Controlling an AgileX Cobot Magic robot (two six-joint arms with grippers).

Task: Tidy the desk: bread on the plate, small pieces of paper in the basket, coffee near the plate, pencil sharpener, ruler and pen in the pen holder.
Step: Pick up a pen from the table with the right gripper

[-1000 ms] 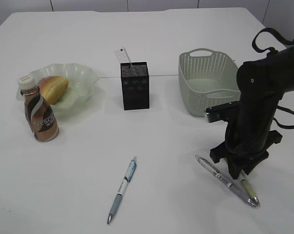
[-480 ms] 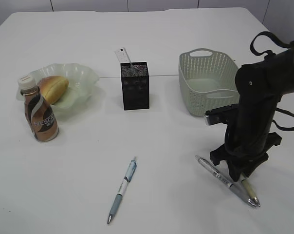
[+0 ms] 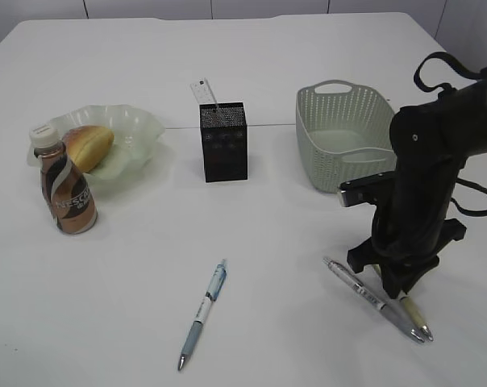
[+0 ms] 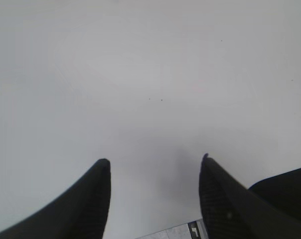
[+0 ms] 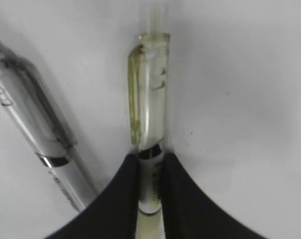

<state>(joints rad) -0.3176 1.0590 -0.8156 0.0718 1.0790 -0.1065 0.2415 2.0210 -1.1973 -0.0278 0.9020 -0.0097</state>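
Note:
My right gripper points down at the desk, shut on a yellow-green clear pen; the right wrist view shows its jaws clamping that pen's barrel. A clear silver pen lies beside it and also shows in the right wrist view. A blue pen lies front centre. The ruler stands in the black pen holder. The bread sits on the green plate, with the coffee beside it. My left gripper is open over bare desk. Paper pieces and sharpener are out of view.
The sage-green basket stands behind the right arm, close to its elbow. The left arm does not show in the exterior view.
The right gripper has closed further and the held pen's far end has shifted a little to the right. Everything else is still.

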